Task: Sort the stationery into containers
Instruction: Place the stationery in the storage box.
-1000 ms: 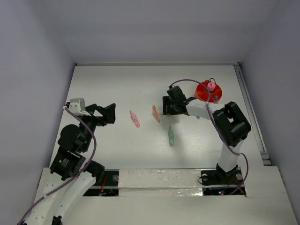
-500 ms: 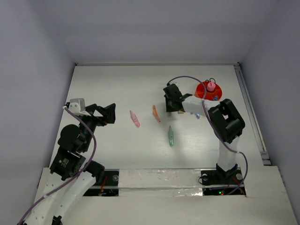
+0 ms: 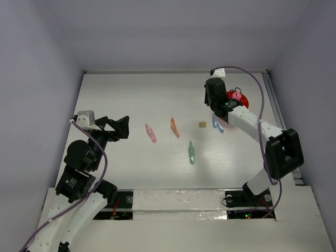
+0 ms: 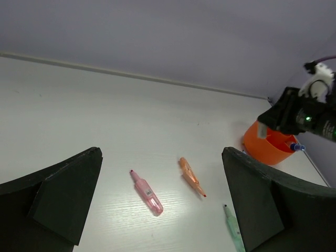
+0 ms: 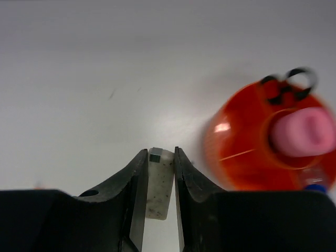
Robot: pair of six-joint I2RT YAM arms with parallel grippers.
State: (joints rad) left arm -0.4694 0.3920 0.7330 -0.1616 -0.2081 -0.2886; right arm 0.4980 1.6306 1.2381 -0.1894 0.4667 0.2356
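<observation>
My right gripper (image 5: 160,151) is shut on a whitish, speckled eraser (image 5: 159,189) held upright between its fingers. It hangs above the table just left of the red-orange bowl (image 5: 239,157), also seen from the top (image 3: 229,103), where the right gripper (image 3: 211,100) is beside its left rim. The bowl holds a pink-capped bottle (image 5: 303,131), black scissors handles (image 5: 287,86) and a blue cap (image 5: 316,187). On the table lie a tan eraser (image 3: 202,124), a blue pen (image 3: 218,124), an orange pen (image 3: 175,127), a pink pen (image 3: 151,133) and a green pen (image 3: 191,153). My left gripper (image 3: 126,127) is open, left of the pink pen.
The left wrist view shows the pink pen (image 4: 147,193), orange pen (image 4: 191,177) and green pen (image 4: 233,231) between the open left gripper (image 4: 161,152) fingers, with the bowl (image 4: 265,149) at far right. Walls enclose the white table (image 3: 131,94) at back and sides.
The right gripper closed on an eraser near the table's middle, lifted it and swung back and right to the bowl's left side. The left arm stayed still.
</observation>
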